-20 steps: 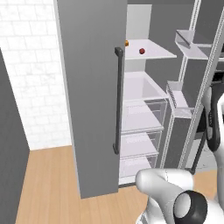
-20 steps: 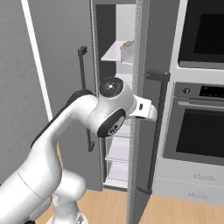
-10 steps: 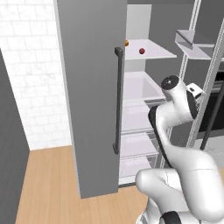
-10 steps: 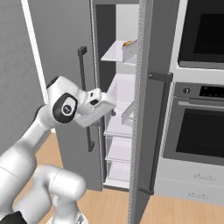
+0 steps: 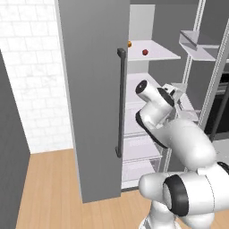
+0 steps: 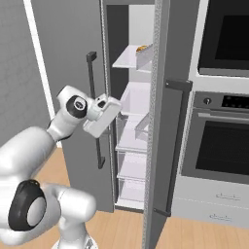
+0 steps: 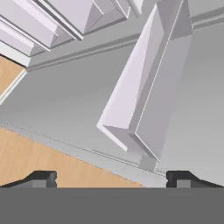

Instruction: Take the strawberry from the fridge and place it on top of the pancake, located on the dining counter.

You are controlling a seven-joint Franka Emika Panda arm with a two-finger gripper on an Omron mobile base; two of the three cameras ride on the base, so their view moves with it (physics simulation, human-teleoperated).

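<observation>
Left base view: strawberry point(image 5: 145, 52) beside an orange ball point(image 5: 129, 44) on the fridge point(image 5: 94, 89) shelf; hand point(image 7: 111, 177) wide, empty.

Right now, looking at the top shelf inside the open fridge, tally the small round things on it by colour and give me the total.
Dark red: 1, the strawberry
Orange: 1, the small orange ball
Total: 2, both on the top shelf of the fridge
</observation>
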